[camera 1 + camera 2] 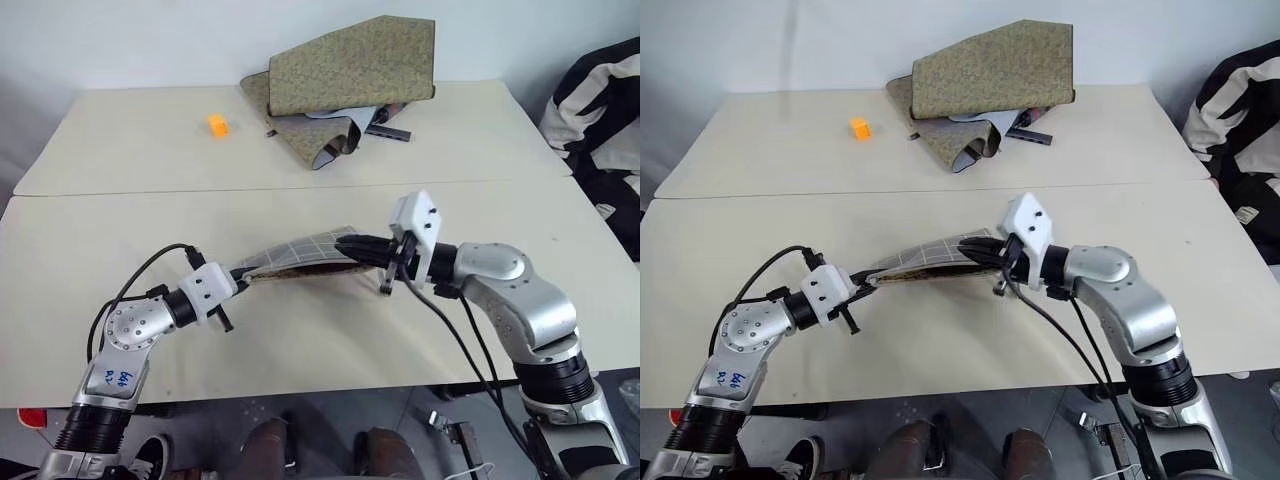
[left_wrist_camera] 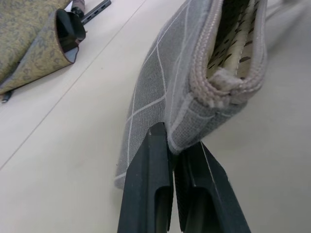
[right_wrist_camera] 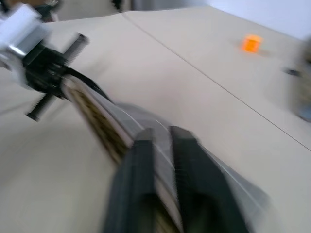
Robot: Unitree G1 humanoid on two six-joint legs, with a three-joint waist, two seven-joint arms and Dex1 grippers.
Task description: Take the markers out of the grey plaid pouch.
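Note:
The grey plaid pouch (image 1: 300, 250) is held by my left gripper alone, lifted just above the front of the table (image 1: 300, 340). My left gripper (image 1: 240, 272) is shut on the pouch's left end; in the left wrist view its fingers (image 2: 150, 165) pinch the corner below the open zip. The brown dotted lining (image 2: 233, 43) shows inside the mouth. My right gripper (image 1: 345, 245) is nearly shut above the pouch's right part, with nothing between its fingers. The markers are hidden.
A larger olive-green folded fabric case (image 1: 350, 70) lies at the back of the table with a dark slim item (image 1: 390, 132) beside it. A small orange cube (image 1: 218, 124) sits at the back left. A black-and-white striped fabric (image 1: 600, 90) is off the table's right edge.

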